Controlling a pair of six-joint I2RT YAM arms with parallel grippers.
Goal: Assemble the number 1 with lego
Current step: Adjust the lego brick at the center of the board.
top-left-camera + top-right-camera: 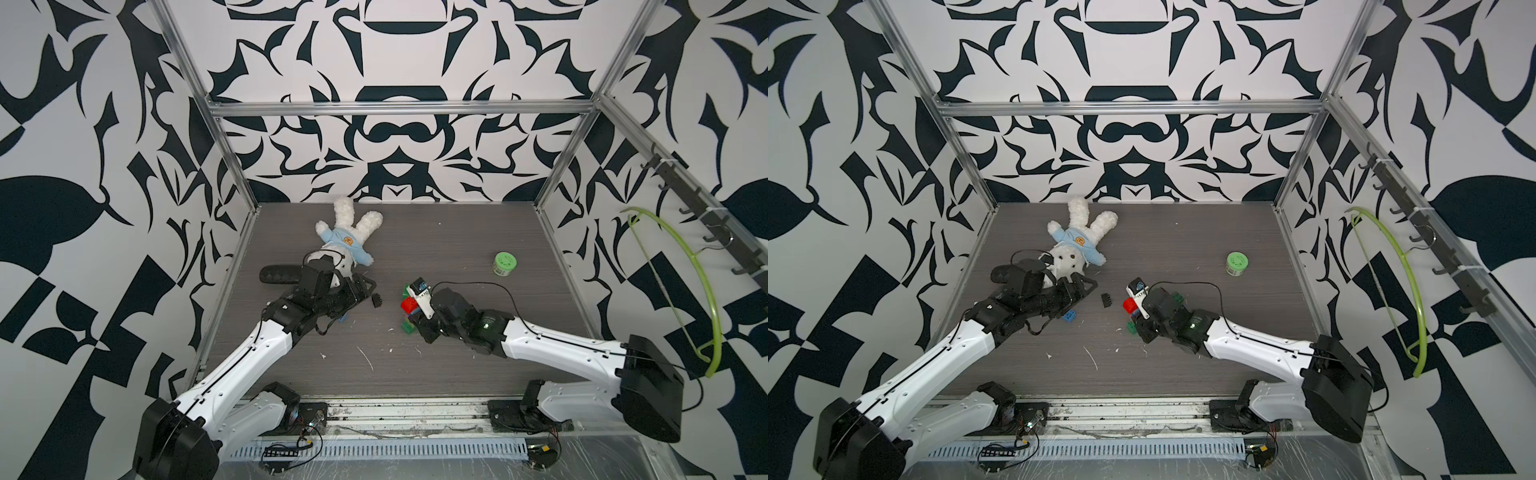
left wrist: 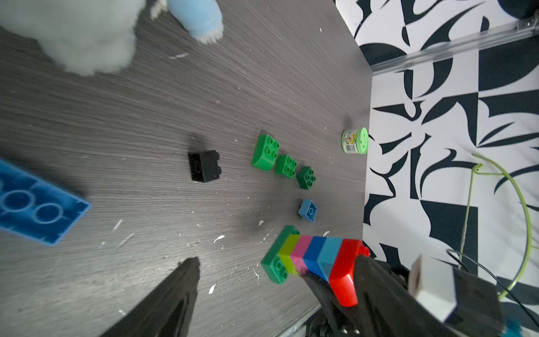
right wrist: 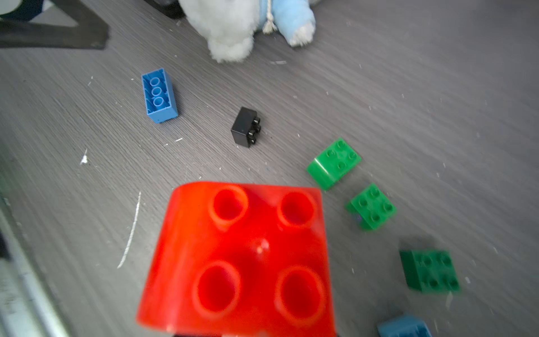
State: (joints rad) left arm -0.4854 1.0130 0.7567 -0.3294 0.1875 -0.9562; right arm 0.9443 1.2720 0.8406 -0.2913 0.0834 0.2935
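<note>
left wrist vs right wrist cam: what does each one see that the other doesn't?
Left wrist only: the brick stack side-on, green through to red, and the green-lidded jar.
Right wrist only: the studded top of the stack's red brick, and the long blue brick uncropped.
Shared: black brick, three loose green bricks, small blue brick, plush toy.

Two arms of one make. Long white shells on the left arm [image 1: 249,357] and the right arm [image 1: 561,345], dotted with small dark screws. Blocky black housings at shoulder, elbow and wrist. Thin black cable [image 1: 232,368] laid along the left white shell; a second cable [image 1: 490,284] in a loose loop above the right wrist. Small green light [image 1: 483,326] on the right forearm. White box-shaped camera [image 1: 419,296] at the right wrist. Left gripper [image 1: 368,293] black throughout, with tapered fingers [image 2: 175,294].
</note>
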